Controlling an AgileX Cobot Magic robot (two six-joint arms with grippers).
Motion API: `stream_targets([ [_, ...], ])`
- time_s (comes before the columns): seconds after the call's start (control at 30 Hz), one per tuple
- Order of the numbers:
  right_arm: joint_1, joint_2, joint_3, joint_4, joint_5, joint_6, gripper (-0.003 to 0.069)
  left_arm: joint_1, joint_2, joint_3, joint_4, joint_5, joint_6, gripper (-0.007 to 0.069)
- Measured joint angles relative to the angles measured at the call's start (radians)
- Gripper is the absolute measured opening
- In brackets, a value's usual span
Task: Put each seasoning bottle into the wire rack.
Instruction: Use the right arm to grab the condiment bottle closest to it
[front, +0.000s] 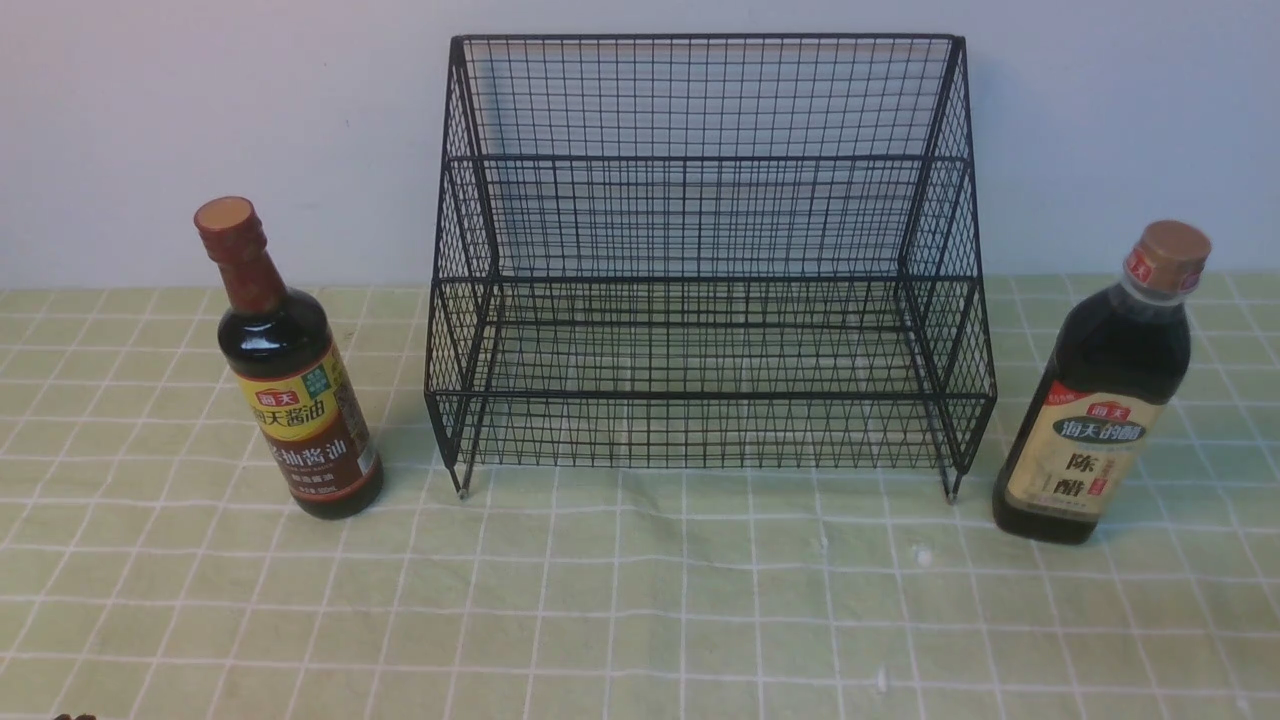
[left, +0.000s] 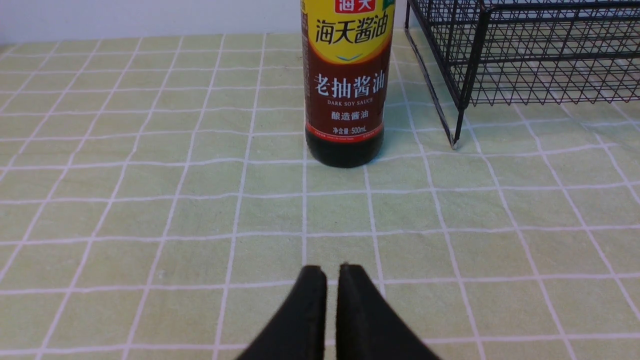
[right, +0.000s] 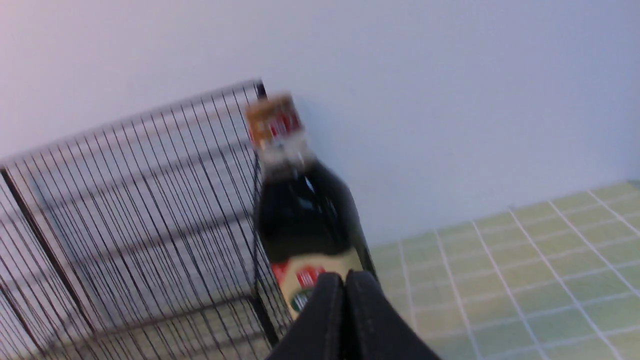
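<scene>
Now, bottles: we see slim bottle (front: 290, 380) left, wide bottle (front: 1100, 400) right of wire rack (front: 705, 280), one per arm.
Hands: left hand (left: 326, 270) and right hand (right: 345, 276) are pinched shut, empty.

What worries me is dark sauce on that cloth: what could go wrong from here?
1. The left gripper is shut and faces the slim bottle; advancing without opening could tip this tall, narrow bottle.
2. The wide bottle stands close beside the wire rack; the shut right gripper, once opened around it, may catch a finger on the mesh.
3. Either bottle's base could clip the rack's front rail on the way in.
</scene>
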Motion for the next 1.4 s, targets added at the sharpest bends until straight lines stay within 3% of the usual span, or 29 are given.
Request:
stream_targets([
  [0.13, 0.000, 0.000, 0.000, 0.105, -0.083, 0.021, -0.0015, 0.000, 0.000, 0.000, 0.000, 0.000, 0.000, 0.0017],
  [0.43, 0.002, 0.002, -0.027, 0.136, -0.160, 0.051, -0.0015, 0.000, 0.000, 0.000, 0.000, 0.000, 0.000, 0.0017],
  [0.57, 0.025, 0.099, -0.246, 0.099, 0.033, 0.023, -0.0015, 0.000, 0.000, 0.000, 0.000, 0.000, 0.000, 0.0017],
  [0.77, 0.051, 0.465, -0.686, 0.040, 0.531, -0.120, -0.0015, 0.000, 0.000, 0.000, 0.000, 0.000, 0.000, 0.0017],
  [0.9, 0.051, 0.689, -0.886, 0.018, 0.702, -0.183, -0.0001, 0.000, 0.000, 0.000, 0.000, 0.000, 0.000, 0.0017],
  [1.13, 0.051, 1.035, -1.158, 0.005, 0.807, -0.265, 0.0160, 0.000, 0.000, 0.000, 0.000, 0.000, 0.000, 0.0017],
  [1.2, 0.051, 1.134, -1.218, 0.006, 0.810, -0.274, 0.0274, 0.000, 0.000, 0.000, 0.000, 0.000, 0.000, 0.0017],
  [1.37, 0.051, 1.288, -1.267, 0.031, 0.811, -0.278, 0.0477, 0.000, 0.000, 0.000, 0.000, 0.000, 0.000, 0.0017],
  [1.4, 0.051, 1.293, -1.267, 0.030, 0.811, -0.279, 0.0484, 0.000, 0.000, 0.000, 0.000, 0.000, 0.000, 0.0017],
])
